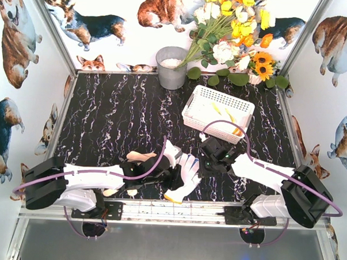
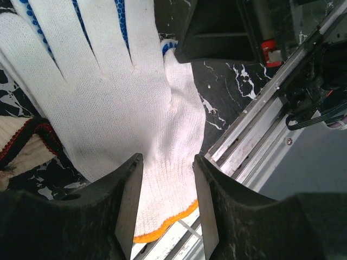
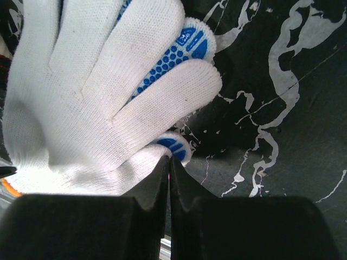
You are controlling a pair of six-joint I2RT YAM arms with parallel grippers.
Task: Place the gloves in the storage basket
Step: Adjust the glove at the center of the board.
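A white knit glove with blue grip dots and an orange cuff edge lies at the table's near edge. My left gripper straddles its cuff: in the left wrist view the glove fills the gap and the left gripper is part open. My right gripper is fully shut, and the right gripper touches the thumb tip of the glove. A cream glove lies beside the left arm. The white storage basket stands at the back right, holding yellow-patched gloves.
A grey metal bucket stands at the back centre, with a bunch of flowers leaning to its right. The aluminium rail runs along the table's near edge, just below the glove's cuff. Printed walls close in the table.
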